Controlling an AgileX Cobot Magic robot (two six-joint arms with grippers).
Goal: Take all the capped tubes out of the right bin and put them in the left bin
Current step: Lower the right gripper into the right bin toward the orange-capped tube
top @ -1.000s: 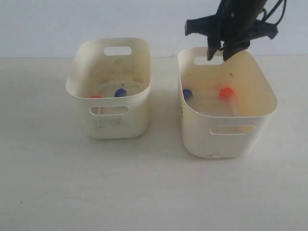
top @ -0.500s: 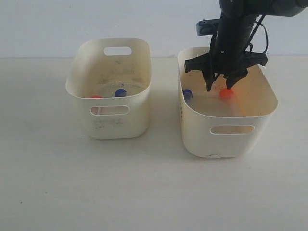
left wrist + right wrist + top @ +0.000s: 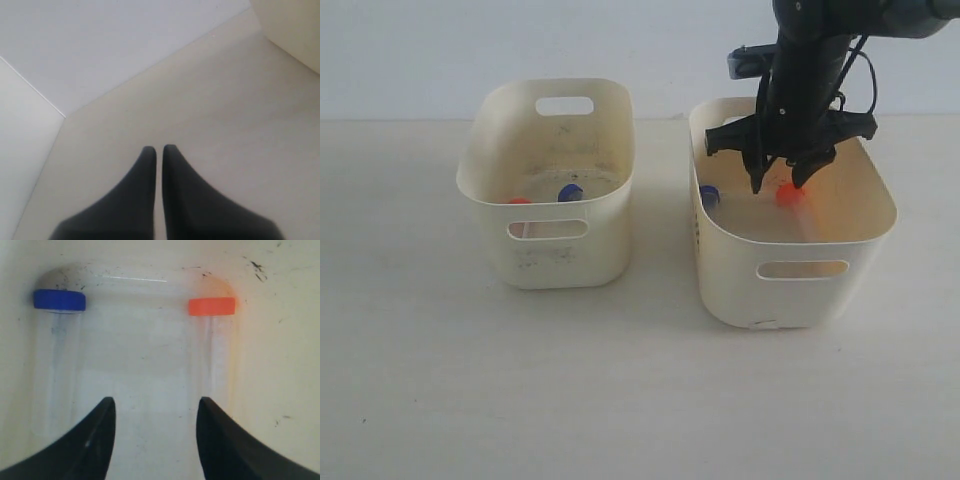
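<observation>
Inside the right bin [image 3: 800,300] the right gripper [image 3: 778,185] hangs, fingers apart and empty, with a blue tube [image 3: 710,196] at its 9 o'clock. The left gripper [image 3: 159,150] has its fingers closed on nothing.

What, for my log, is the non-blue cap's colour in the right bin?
Orange-red cap; clearest in right wrist view.

No text, label, brand, number or sign can be read in any view. The only marks are faint grey smudges [image 3: 535,258] on the front of the left bin [image 3: 485,150], a dark dotted patch [image 3: 699,236] on the side wall of the right bin [image 3: 790,300], and black specks [image 3: 257,265] on the wall ahead of the right jaws. None of them form letters.
</observation>
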